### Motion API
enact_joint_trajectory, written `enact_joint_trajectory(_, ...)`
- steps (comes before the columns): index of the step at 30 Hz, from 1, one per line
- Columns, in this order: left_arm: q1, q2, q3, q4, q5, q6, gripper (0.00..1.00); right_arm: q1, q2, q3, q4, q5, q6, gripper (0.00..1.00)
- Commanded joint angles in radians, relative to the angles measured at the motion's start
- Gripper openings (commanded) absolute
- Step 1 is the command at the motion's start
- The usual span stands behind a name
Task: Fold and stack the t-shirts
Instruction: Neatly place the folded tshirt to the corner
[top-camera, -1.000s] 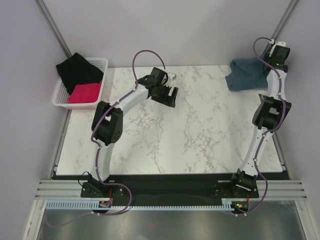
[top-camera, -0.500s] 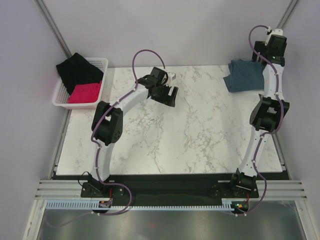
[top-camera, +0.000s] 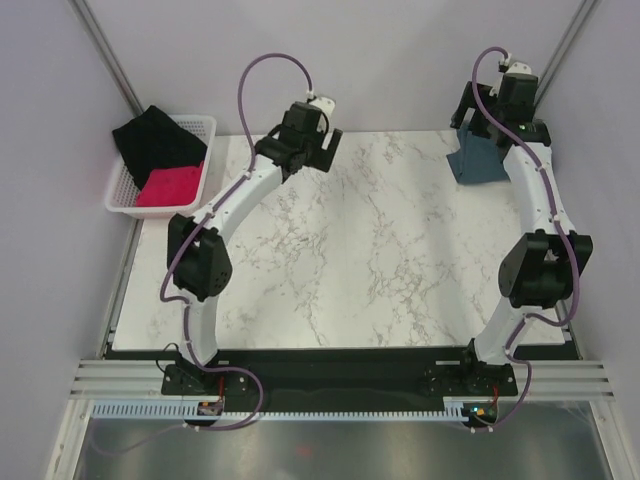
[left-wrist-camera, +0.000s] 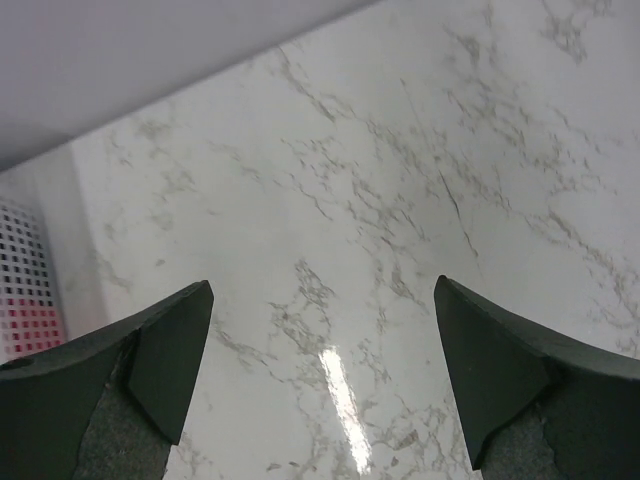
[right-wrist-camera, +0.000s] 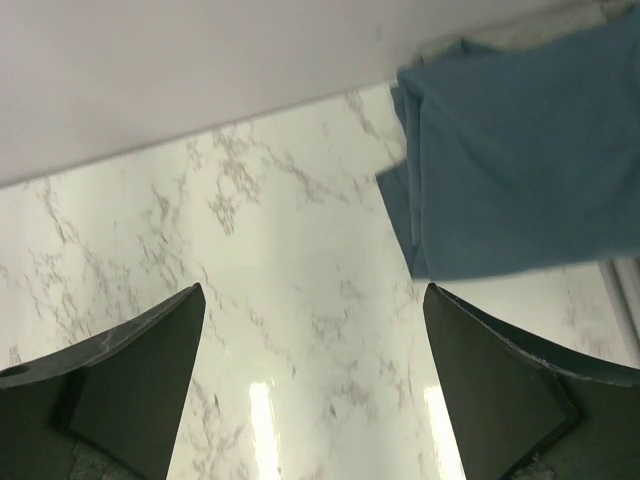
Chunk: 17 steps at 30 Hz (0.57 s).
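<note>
A folded dark slate-blue t-shirt (top-camera: 484, 159) lies at the far right corner of the marble table (top-camera: 360, 250). It shows in the right wrist view at the upper right (right-wrist-camera: 530, 160). My right gripper (top-camera: 488, 112) is open and empty above the table's back edge, just left of the shirt (right-wrist-camera: 313, 290). My left gripper (top-camera: 308, 145) is open and empty over bare marble at the far left-middle (left-wrist-camera: 322, 288). The light grey t-shirt is not in view.
A white basket (top-camera: 200, 125) stands off the table's far left corner, holding a black cloth (top-camera: 155, 140) and a red cloth (top-camera: 170, 186). Its wall shows at the left edge of the left wrist view (left-wrist-camera: 20, 280). Walls close in behind and at the sides.
The left gripper has risen and moved back and left. The right gripper has swung left from the far right corner to the shirt's back left. The shirt stays put.
</note>
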Motion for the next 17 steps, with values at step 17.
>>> enact_joint_trajectory(17,0.057,-0.337,-0.137,-0.059,0.139,0.03,1.0,0.013,-0.554,-0.511,0.039,0.192,0.037,0.98)
